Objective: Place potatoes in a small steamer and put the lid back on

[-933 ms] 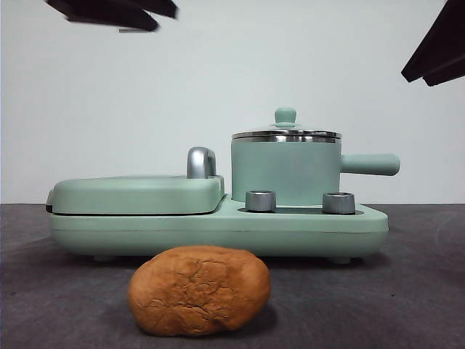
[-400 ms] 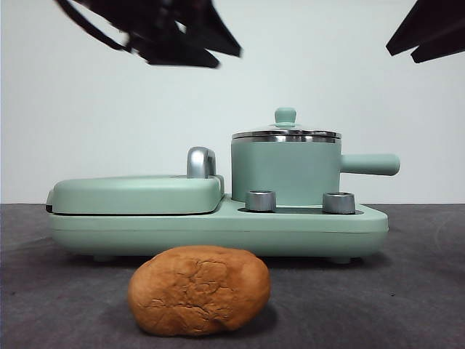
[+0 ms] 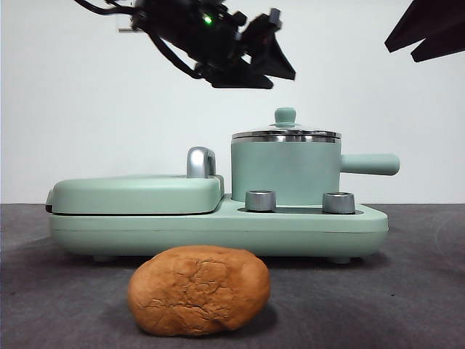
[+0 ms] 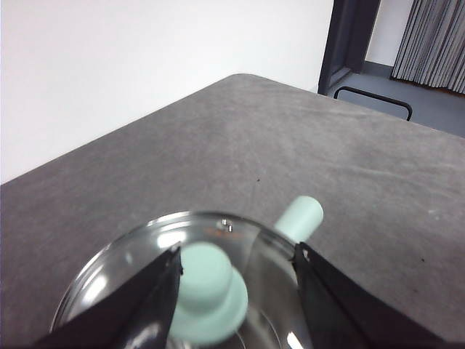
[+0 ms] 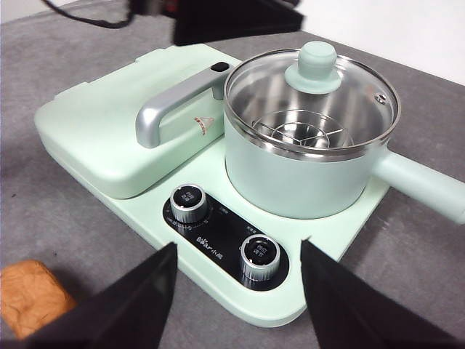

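The left gripper [image 4: 236, 273], jaws spread and empty, hangs just above the round clear glass lid [image 4: 145, 251], its small mint-green knob [image 4: 207, 294] below them.

1. Front view: low, level across the grey table [image 3: 421, 291], close to the wrinkled orange-brown potato [image 3: 199, 290];
2. Left wrist view: directly above the clear glass lid [image 4: 145, 254], very near;
3. Right wrist view: higher, oblique; all three share the mint-green cylindrical pot [image 5: 305, 174].
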Robot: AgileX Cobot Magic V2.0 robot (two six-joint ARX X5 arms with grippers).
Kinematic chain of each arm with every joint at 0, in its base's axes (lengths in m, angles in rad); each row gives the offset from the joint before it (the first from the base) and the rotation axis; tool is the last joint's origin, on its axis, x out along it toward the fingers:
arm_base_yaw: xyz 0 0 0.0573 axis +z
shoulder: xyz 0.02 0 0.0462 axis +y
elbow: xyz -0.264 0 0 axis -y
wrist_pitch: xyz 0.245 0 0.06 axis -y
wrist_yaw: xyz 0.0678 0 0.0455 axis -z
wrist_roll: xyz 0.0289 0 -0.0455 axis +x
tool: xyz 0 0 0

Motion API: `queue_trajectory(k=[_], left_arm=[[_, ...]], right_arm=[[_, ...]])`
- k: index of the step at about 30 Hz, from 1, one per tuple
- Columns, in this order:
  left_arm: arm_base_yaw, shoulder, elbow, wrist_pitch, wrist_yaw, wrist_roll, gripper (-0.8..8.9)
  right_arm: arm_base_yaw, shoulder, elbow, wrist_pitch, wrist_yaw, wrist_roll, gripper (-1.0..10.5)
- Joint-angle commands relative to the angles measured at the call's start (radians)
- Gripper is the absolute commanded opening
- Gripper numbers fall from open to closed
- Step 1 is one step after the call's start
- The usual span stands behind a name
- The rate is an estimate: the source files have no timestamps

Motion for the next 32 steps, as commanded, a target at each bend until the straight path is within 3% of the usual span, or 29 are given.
queue_trajectory(k=[1, 8, 32], left_arm=[[-0.013, 0.064, 0.068, 0.01, -0.014, -0.003, 2.47], [-0.016, 0.135, 0.128, 0.01, -0.042, 0.075, 2.48], [-0.015, 0.158, 0.128, -0.035, -0.062, 0.074, 2.48]], right_arm=[[0.005, 0.006, 0.016, 0.01, -0.001, 0.013, 2.7], [0.005, 0.006, 0.016, 0.01, -0.002, 0.014, 2.7], [0.005, 0.006, 0.016, 0.009, -0.001, 0.018, 2.7]])
